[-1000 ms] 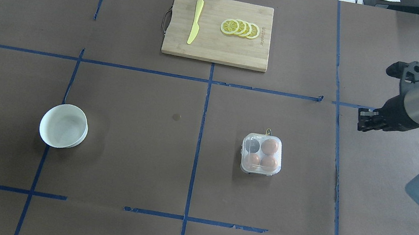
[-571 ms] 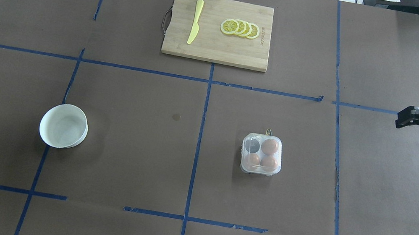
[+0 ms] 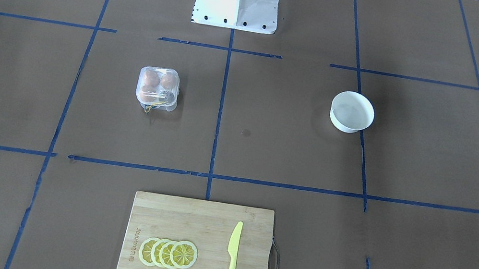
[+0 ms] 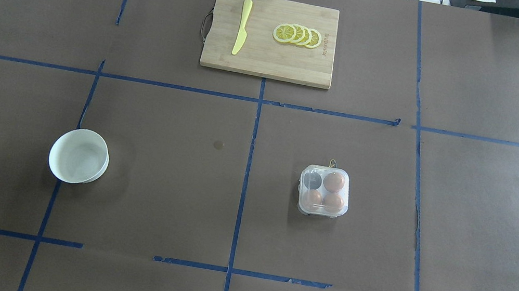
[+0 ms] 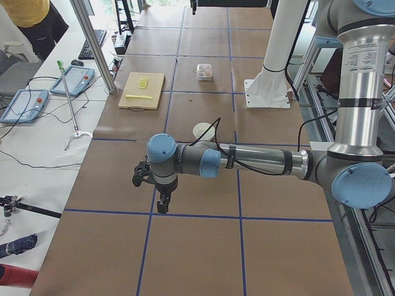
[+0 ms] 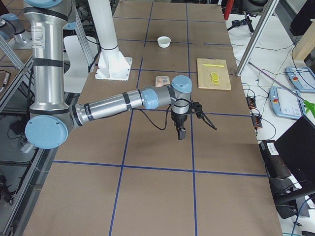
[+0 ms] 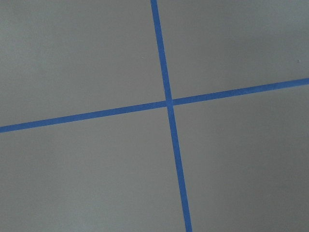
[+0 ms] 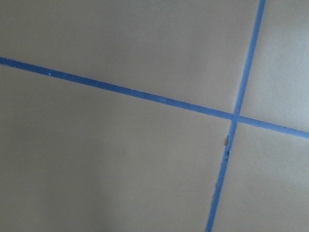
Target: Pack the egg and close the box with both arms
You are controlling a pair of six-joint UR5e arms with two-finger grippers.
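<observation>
Box is sitting right of centre in the overhead view, on the worktop. Its clear lid is seemingly lying down over three eggs, and its upper-left cell is showing dark. At middle left a white bowl is standing. At upper centre a cutting board is carrying a yellow knife and lemon slices. In the side views the left fingers and right fingers are pointing down over bare worktop, well apart from the box. I cannot tell whether either pair is open or closed.
</observation>
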